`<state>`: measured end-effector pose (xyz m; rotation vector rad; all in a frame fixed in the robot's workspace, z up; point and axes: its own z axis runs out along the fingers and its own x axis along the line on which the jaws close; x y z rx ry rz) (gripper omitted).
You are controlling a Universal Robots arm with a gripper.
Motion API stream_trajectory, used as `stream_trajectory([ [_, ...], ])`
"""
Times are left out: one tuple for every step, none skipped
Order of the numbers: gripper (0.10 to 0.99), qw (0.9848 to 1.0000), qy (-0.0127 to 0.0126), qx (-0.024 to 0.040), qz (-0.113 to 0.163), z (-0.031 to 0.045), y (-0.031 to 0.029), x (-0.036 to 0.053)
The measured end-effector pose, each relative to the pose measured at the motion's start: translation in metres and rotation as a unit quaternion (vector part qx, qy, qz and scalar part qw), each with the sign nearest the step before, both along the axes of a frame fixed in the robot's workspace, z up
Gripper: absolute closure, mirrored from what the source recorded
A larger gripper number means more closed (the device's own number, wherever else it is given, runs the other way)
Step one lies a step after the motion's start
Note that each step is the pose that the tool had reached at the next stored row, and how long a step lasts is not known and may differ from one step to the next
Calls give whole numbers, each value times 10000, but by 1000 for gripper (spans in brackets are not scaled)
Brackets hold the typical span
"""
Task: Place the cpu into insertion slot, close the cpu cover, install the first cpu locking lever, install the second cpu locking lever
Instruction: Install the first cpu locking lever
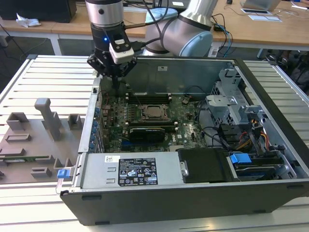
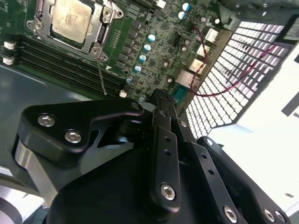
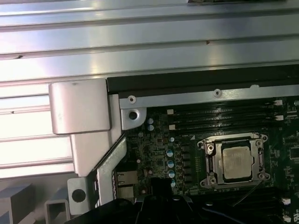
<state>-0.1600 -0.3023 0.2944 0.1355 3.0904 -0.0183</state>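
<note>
cpu [image 3: 236, 161] seated under closed cpu cover [image 3: 211, 163], jaws together, nothing held, over mobo [image 1: 190, 121] corner, apart from cpu

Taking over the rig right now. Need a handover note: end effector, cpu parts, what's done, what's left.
End effector: shut, holding nothing, hovering over the motherboard at the exterior view's left, apart from the cpu.
cpu: seated in place on the motherboard.
cpu cover: down flat, framing the cpu.
Done: cpu placed, cover closed.
Left: one thin locking lever sticks out free beside the cover, not latched. I cannot tell the other lever's state.
</note>
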Motion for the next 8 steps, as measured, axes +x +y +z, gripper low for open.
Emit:
stream_trajectory([
  [980, 10000, -1, 1, 0, -9, 12, 16],
  [980, 10000, -1, 1, 0, -15, 22, 29],
  [980, 10000, 0, 0, 1, -19, 30, 38],
  [980, 10000, 0, 0, 0, -24, 43, 50],
  [980, 10000, 0, 0, 0, -29, 54, 60],
  [980, 10000, 0, 0, 0, -41, 74, 79],
  [980, 10000, 0, 1, 1, -47, 83, 89],
  [980, 10000, 0, 1, 2, -57, 98, 107],
])
